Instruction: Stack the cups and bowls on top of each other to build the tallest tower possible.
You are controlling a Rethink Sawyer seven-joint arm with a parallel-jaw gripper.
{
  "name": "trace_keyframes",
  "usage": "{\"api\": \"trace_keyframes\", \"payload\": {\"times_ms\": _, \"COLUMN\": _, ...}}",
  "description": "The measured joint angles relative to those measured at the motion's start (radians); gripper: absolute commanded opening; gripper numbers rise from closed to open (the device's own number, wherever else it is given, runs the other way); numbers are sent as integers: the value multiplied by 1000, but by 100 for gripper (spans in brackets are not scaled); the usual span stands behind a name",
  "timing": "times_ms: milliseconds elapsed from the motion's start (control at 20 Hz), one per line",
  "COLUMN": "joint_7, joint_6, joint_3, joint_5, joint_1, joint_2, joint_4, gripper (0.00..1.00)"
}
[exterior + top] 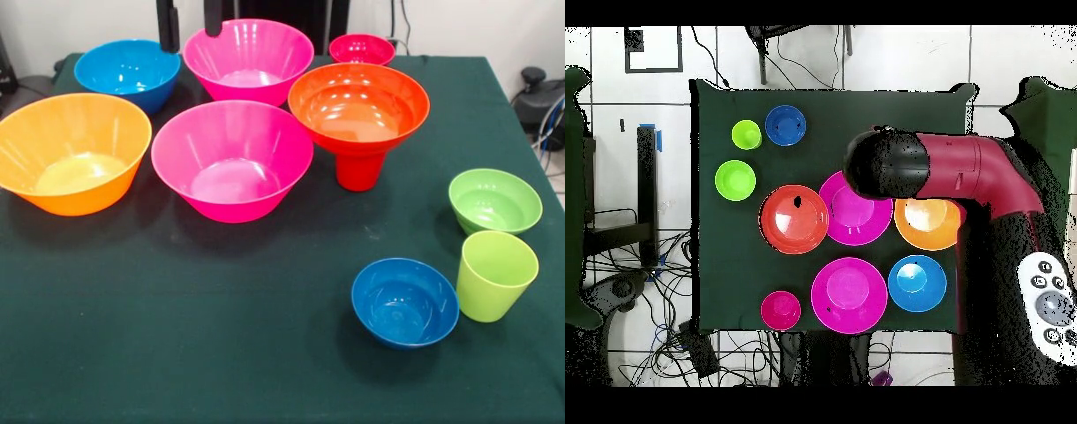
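So far we had only two pieces of the tower (358, 124) up: the wide red-orange bowl (359, 104) sat upright on the red cup (360, 170), near the middle of the table (221, 353). Everything else was loose. The green cup (495, 275) stood at the near right in the front view, just beside the small blue bowl (405, 301), with the small green bowl (495, 200) just behind it. The two pink bowls (232, 159), the orange bowl (73, 152) and the mid blue bowl (129, 72) crowded the left and far side, and the small red bowl (362, 49) sat at the far edge.

Our gripper (190, 22) hung high over the near side of the near pink bowl. Two dark fingers (168, 26) showed with a clear gap between them, spread apart and holding nothing.

We judged we were between placements, with the next piece yet to be fetched. The next move called for crossing the table to a light piece, likely the green cup or small green bowl, gripping its rim, and setting it down centred in the red-orange bowl. A wide bowl on one narrow cup would tip easily.
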Motion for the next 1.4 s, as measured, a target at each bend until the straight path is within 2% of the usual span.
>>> {"api": "trace_keyframes", "payload": {"times_ms": 500, "joint_7": 0, "joint_6": -69, "joint_3": 1, "joint_5": -56, "joint_1": 4, "joint_2": 48, "joint_4": 1, "gripper": 100}}
{"api": "trace_keyframes", "payload": {"times_ms": 850, "joint_7": 0, "joint_6": -70, "joint_3": 1, "joint_5": -80, "joint_1": 16, "joint_2": 32, "joint_4": 3, "gripper": 100}}
{"api": "trace_keyframes", "payload": {"times_ms": 1400, "joint_7": 0, "joint_6": -70, "joint_3": 1, "joint_5": -97, "joint_1": 17, "joint_2": 51, "joint_4": 3, "gripper": 100}}
